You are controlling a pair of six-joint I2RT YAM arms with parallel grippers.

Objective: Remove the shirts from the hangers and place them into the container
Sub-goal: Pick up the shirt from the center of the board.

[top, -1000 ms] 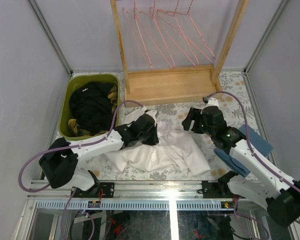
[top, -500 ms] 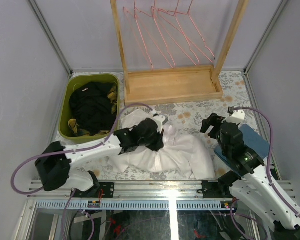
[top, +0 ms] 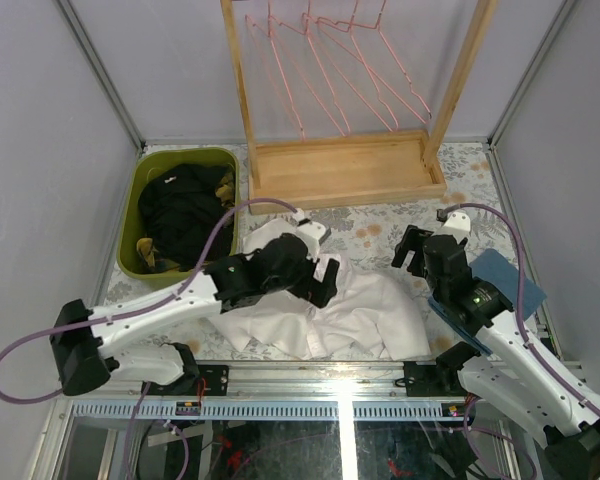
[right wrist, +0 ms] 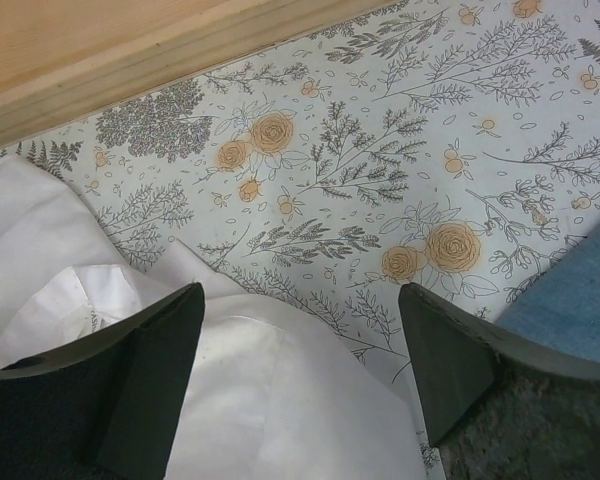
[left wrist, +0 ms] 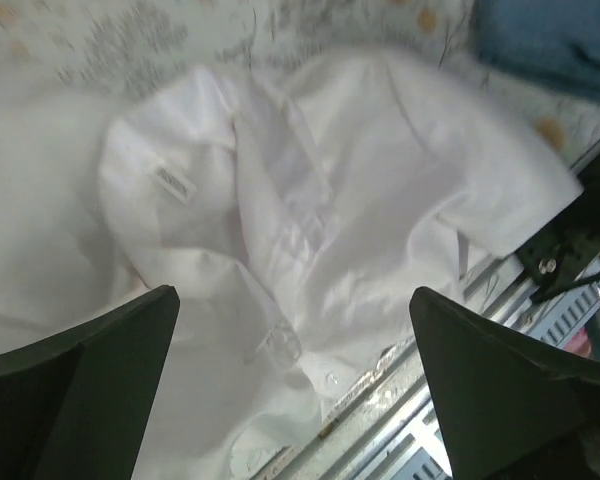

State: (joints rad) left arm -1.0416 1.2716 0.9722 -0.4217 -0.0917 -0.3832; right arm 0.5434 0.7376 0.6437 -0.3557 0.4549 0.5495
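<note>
A white shirt [top: 355, 315] lies crumpled on the floral table near the front edge, with no hanger on it. My left gripper [top: 322, 256] hovers over its middle, open and holding nothing; in the left wrist view the collar and label of the white shirt [left wrist: 310, 220] lie under the open gripper [left wrist: 295, 400]. My right gripper [top: 411, 248] stands open at the shirt's right edge, and the right wrist view shows a shirt [right wrist: 270, 400] fold between its spread fingers [right wrist: 130, 380]. Two black shirts [top: 185, 212] and a yellow plaid one [top: 148, 252] fill the olive container [top: 132, 205]. Several bare pink hangers [top: 330, 70] hang on the rack.
The wooden rack base [top: 340, 165] stands at the back centre, its posts rising on both sides. A folded blue cloth [top: 502, 275] lies under my right arm at the table's right side. The metal front rail [left wrist: 540, 270] runs just beyond the shirt's near edge.
My left gripper has opened and let go of the white shirt, which now lies loose. The right arm has drawn back to the right, its jaws a little wider.
</note>
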